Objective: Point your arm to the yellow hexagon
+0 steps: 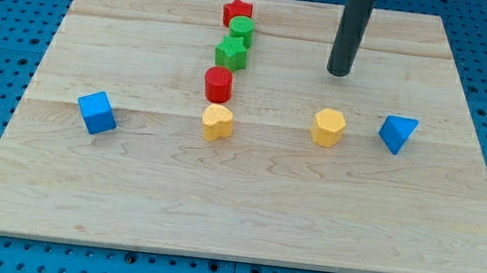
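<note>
The yellow hexagon lies right of the board's middle. My tip stands just above it in the view, a short gap away, not touching. A yellow heart-shaped block lies to the hexagon's left. A blue triangular block lies to the hexagon's right.
A column of blocks runs down from the view's top centre: a red star, a green cylinder, a green star, a red cylinder. A blue cube sits at the left. The wooden board lies on a blue pegboard.
</note>
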`<state>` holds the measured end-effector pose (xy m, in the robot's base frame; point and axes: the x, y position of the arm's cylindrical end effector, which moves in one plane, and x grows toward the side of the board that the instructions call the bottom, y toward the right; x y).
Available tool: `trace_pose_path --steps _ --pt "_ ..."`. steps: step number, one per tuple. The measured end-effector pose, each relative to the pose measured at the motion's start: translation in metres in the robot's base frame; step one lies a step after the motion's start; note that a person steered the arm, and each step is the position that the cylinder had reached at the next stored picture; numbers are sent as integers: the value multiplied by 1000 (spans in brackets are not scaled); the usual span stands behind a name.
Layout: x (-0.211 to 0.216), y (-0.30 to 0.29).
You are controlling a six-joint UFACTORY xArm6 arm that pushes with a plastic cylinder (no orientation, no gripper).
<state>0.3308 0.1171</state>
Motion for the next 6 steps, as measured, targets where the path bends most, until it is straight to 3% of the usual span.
trace_pose_path --steps 4,6 --pt "-2 5" --pt "51 5"
